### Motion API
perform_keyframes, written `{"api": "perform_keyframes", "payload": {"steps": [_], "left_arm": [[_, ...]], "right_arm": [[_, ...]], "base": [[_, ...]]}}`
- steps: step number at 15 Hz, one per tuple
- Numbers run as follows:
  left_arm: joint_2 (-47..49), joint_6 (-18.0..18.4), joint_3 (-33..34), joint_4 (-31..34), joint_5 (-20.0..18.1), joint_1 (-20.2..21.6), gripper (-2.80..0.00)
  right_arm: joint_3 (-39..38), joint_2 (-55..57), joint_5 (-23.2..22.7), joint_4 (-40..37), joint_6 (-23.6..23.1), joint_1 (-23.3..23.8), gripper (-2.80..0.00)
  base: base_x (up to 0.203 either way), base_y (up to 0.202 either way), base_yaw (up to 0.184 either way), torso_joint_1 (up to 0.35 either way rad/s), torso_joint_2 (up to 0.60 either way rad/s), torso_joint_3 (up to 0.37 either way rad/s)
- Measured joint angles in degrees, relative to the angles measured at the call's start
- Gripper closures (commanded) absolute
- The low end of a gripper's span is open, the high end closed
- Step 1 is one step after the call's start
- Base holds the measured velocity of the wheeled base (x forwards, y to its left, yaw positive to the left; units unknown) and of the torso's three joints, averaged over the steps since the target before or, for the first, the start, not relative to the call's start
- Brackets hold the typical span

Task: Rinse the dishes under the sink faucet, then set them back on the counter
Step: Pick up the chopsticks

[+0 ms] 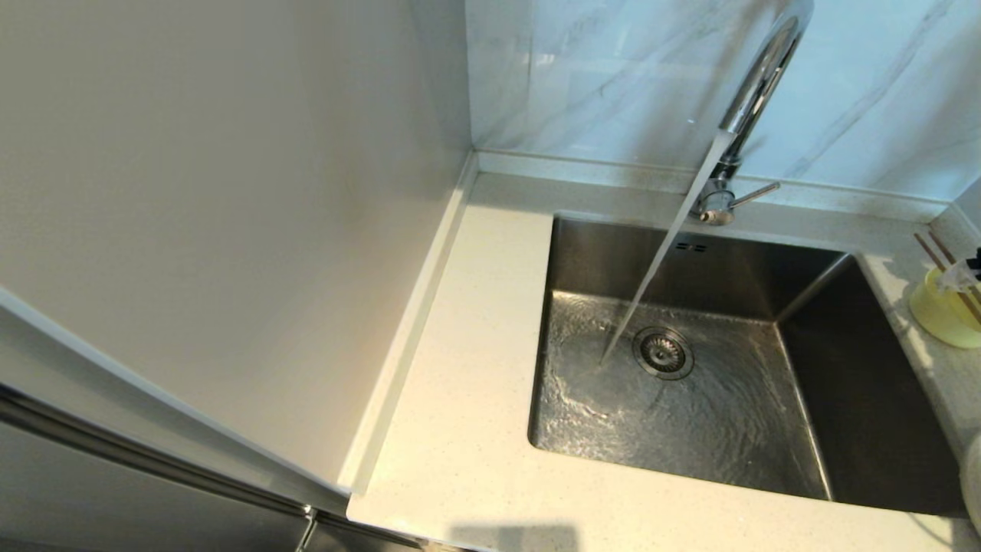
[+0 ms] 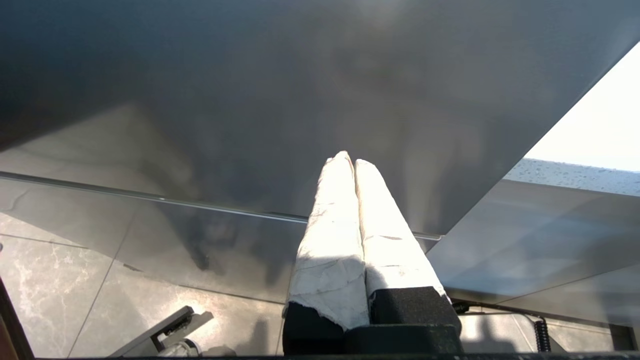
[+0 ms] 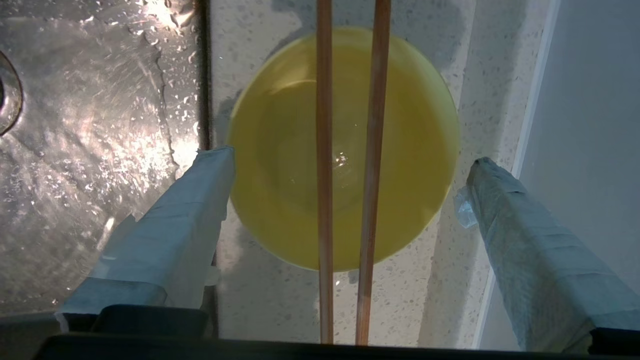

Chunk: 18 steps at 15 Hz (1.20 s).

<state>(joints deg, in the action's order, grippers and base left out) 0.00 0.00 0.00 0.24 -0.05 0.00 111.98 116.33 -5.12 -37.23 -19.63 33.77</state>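
Observation:
A pale yellow bowl [image 1: 944,313] [image 3: 345,150] stands on the counter [image 1: 460,399] right of the sink [image 1: 797,414], near the back. The wooden chopsticks [image 3: 372,150] [image 1: 939,257] lie side by side across its rim. My right gripper [image 3: 347,167] hovers open over the bowl, one finger on each side, touching nothing; only a sliver of it shows in the head view. The chrome faucet [image 1: 755,84] pours a slanted stream [image 1: 659,268] into the basin beside the drain strainer [image 1: 663,353]. A white rounded edge [image 1: 973,479], perhaps the dish, peeks in at the right border.
A beige side wall [image 1: 230,192] rises left of the counter. The faucet's side lever [image 1: 755,193] points right. My left gripper [image 2: 352,159] is held still, shut and empty, facing a grey cabinet front [image 2: 250,100]. The marble wall [image 1: 613,77] stands behind the sink.

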Motion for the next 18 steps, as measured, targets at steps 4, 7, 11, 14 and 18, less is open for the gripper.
{"api": "perform_keyframes", "payload": {"steps": [4, 7, 11, 14, 18], "left_arm": [[0.0, 0.0, 0.0, 0.0, -0.05, 0.0, 0.0], [0.0, 0.0, 0.0, 0.02, -0.05, 0.0, 0.0], [0.0, 0.02, 0.0, 0.02, -0.05, 0.0, 0.0], [0.0, 0.01, 0.0, 0.02, -0.03, 0.0, 0.0], [0.0, 0.0, 0.0, 0.02, -0.05, 0.0, 0.0]], "right_arm": [[-0.32, 0.89, -0.46, -0.08, 0.04, 0.74, -2.8], [-0.63, 1.31, -0.69, -0.09, 0.06, 0.74, -2.8], [-0.76, 2.01, -0.76, -0.04, 0.09, 0.62, -2.8], [-0.82, 2.57, -0.77, -0.06, 0.09, 0.54, -2.8], [-0.71, 2.91, -0.8, -0.06, 0.19, 0.51, -2.8]], "base": [[0.0, 0.0, 0.0, 0.0, 0.0, 0.0], [0.0, 0.0, 0.0, 0.0, 0.0, 0.0], [0.0, 0.0, 0.0, 0.0, 0.0, 0.0], [0.0, 0.0, 0.0, 0.0, 0.0, 0.0], [0.0, 0.0, 0.0, 0.0, 0.0, 0.0]]}}
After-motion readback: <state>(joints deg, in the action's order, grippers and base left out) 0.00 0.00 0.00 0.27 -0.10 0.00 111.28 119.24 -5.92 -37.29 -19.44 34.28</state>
